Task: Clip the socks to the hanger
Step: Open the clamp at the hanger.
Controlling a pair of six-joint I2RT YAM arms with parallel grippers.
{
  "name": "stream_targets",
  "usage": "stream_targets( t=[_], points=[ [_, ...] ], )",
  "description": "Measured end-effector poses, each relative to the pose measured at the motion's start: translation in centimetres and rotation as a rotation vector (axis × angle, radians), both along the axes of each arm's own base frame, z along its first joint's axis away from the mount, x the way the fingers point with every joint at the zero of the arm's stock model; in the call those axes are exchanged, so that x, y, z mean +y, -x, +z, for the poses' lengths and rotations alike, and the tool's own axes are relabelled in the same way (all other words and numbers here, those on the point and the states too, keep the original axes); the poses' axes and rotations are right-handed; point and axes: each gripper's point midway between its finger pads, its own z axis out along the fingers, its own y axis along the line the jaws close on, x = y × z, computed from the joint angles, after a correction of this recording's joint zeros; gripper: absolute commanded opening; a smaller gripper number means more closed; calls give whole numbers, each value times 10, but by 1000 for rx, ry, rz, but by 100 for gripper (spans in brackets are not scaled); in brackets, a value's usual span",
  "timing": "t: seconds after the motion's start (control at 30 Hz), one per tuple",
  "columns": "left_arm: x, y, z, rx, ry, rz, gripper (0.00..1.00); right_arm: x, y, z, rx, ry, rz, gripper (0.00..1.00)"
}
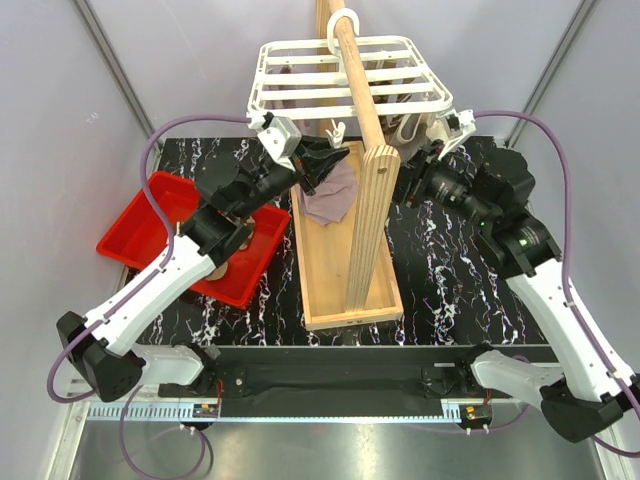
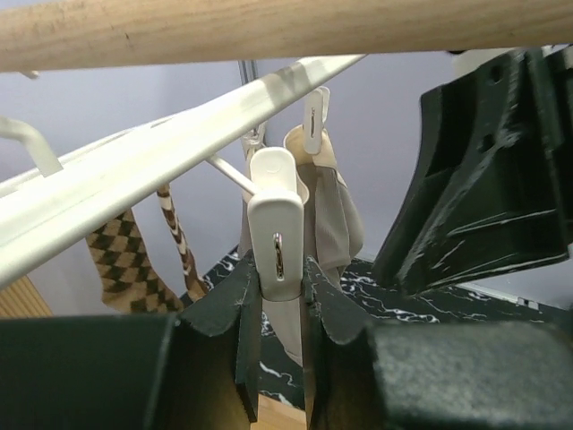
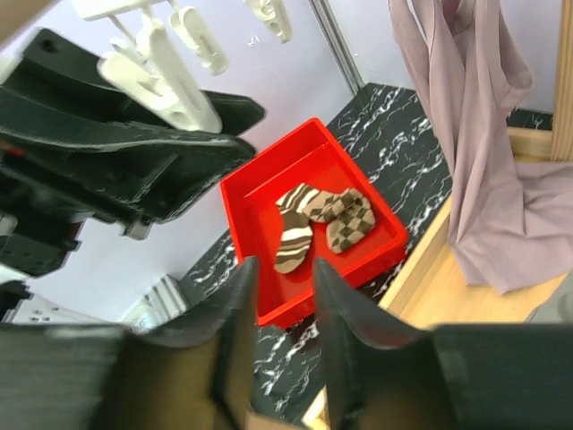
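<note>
Hanger (image 2: 134, 179), one; left gripper (image 2: 279, 296) clenched on one peg (image 2: 276, 224); right gripper (image 3: 282, 287) released, empty

Left arm (image 1: 150, 290) and right arm (image 1: 560, 300) match: white shell links, black joint housings, black bases on a black rail (image 1: 330, 378). 1 purple cable (image 1: 147, 160) loops along each. Left gripper (image 2: 279, 296) and right gripper (image 3: 285, 287) have matt black, wedge-shaped fingers (image 3: 237, 305).

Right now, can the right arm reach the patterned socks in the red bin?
Probably not. The right tool is up by the hanger, right of the wooden stand; the patterned socks lie in the red bin on the stand's left, past the left tool on a clip peg, likely too far.
</note>
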Motion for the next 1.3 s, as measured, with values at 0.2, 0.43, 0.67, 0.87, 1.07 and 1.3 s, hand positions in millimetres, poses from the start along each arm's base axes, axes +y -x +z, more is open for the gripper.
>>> stream_targets(
  t=[0.2, 0.43, 0.67, 0.87, 1.07, 1.3],
  points=[
    [-4, -3, -15, 87, -16, -11, 0, -21, 24, 21, -13, -10, -48, 41],
    [-16, -15, -23, 155, -37, -18, 0, -21, 32, 48, -92, -31, -22, 38],
    [-27, -13, -25, 182, -46, -34, 0, 9, -9, 33, -67, -4, 27, 49],
    [-29, -12, -25, 193, -50, -24, 0, 20, -30, 13, -27, 23, 31, 55],
    [-30, -15, -24, 202, -47, -8, 0, 21, -32, 20, -62, 14, 20, 47],
    [-29, -17, -21, 227, -43, 8, 0, 21, -34, 24, -85, 5, 7, 47]
  ],
)
